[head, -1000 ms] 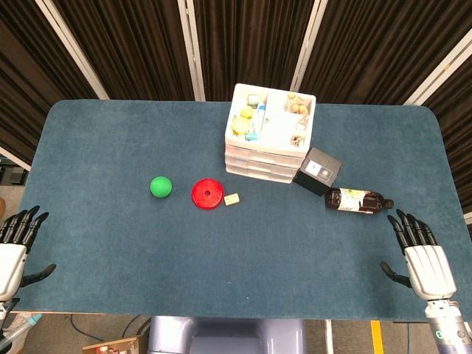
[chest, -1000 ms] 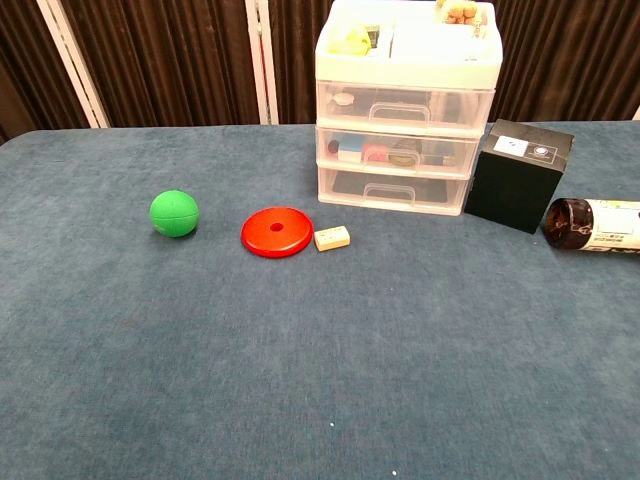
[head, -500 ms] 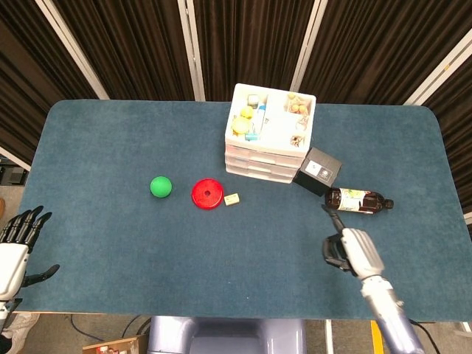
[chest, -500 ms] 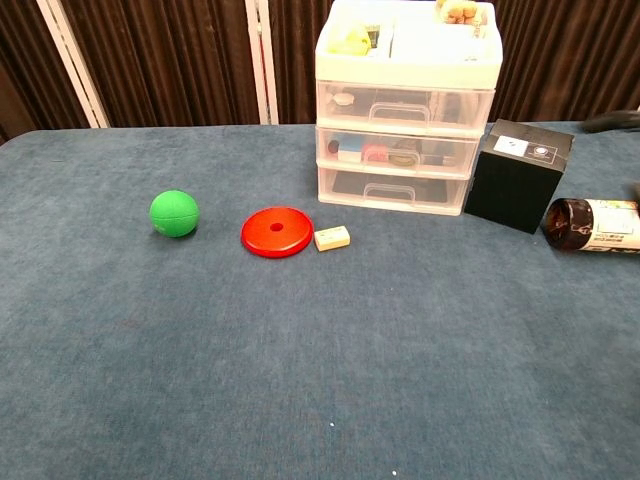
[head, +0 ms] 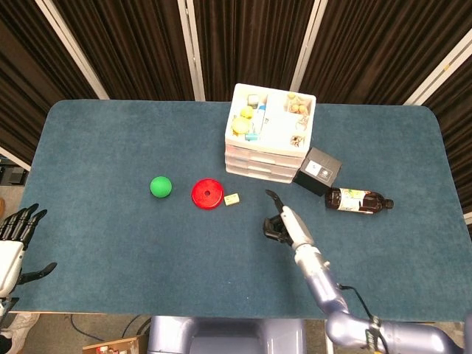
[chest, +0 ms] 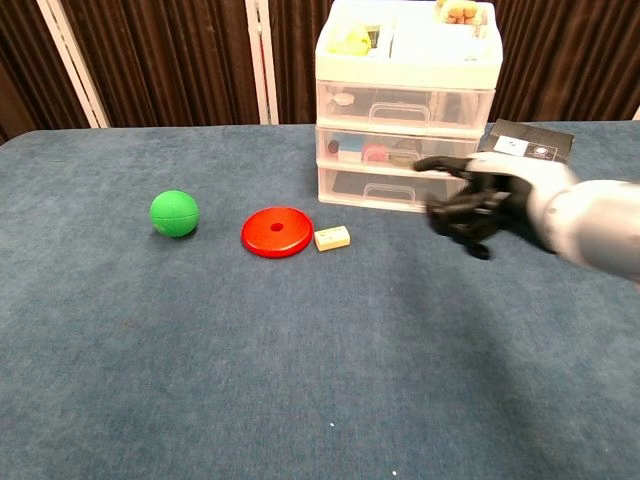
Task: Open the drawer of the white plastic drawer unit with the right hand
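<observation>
The white plastic drawer unit (head: pixel 267 140) (chest: pixel 405 110) stands at the back middle of the table, its three clear drawers pushed in and small items in its top tray. My right hand (head: pixel 284 221) (chest: pixel 478 205) hovers in front of the unit's right side, not touching it. One finger stretches toward the drawers, the others are curled in, and it holds nothing. In the chest view it overlaps the right ends of the two lower drawers. My left hand (head: pixel 13 240) hangs off the table's near left corner with its fingers spread.
A black box (head: pixel 318 170) (chest: pixel 527 143) stands right of the unit, with a brown bottle (head: pixel 358 200) lying beyond it. Left of the hand are a beige block (head: pixel 232 199) (chest: pixel 332 238), a red disc (head: pixel 207 194) (chest: pixel 276 232) and a green ball (head: pixel 161 186) (chest: pixel 174 213).
My right hand has swept from the table's near right corner leftward and forward to just in front of the drawer unit, curling its fingers on the way. The left hand has barely moved.
</observation>
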Tool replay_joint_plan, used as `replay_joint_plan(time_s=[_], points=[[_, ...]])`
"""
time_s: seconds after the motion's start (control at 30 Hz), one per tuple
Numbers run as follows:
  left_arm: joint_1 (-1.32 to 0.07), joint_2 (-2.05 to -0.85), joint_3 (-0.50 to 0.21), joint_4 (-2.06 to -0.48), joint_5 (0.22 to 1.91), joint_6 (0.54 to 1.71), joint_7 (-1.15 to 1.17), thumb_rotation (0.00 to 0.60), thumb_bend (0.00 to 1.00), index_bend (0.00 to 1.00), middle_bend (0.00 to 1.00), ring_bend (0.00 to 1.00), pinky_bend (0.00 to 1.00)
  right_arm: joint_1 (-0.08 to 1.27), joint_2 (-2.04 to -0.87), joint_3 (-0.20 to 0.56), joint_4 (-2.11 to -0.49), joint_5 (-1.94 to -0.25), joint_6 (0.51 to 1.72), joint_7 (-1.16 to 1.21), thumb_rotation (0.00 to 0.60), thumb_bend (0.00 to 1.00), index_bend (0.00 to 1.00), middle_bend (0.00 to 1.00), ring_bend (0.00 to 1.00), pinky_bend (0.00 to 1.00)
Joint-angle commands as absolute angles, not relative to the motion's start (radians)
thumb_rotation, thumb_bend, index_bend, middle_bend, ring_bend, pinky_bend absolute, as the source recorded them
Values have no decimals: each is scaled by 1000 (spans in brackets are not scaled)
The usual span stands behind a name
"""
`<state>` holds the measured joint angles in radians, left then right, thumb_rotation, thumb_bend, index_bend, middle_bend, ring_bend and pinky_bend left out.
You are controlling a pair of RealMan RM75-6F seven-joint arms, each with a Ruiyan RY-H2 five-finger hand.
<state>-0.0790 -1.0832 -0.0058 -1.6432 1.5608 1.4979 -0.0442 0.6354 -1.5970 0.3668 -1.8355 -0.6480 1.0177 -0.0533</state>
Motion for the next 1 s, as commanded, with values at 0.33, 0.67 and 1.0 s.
replay_joint_plan(time_s=[0.33,0.67,1.0], points=[[-91,-1080,-12,-1646,1549,1478,-66,600,57,75,0,0,77,740,-1777,472,-1575,-525,968,15,600,727,0,876,853,844],[-98,-1084,-16,-1641,1542,1467,-72,600,56,75,0,0,77,779,-1847,526,-1432,-467,915,69,600,726,0,875,853,844],[-100,-1080,-15,-1645,1532,1457,-79,600,57,75,0,0,77,804,-1912,569,-1360,-491,919,124,600,729,0,875,853,843]])
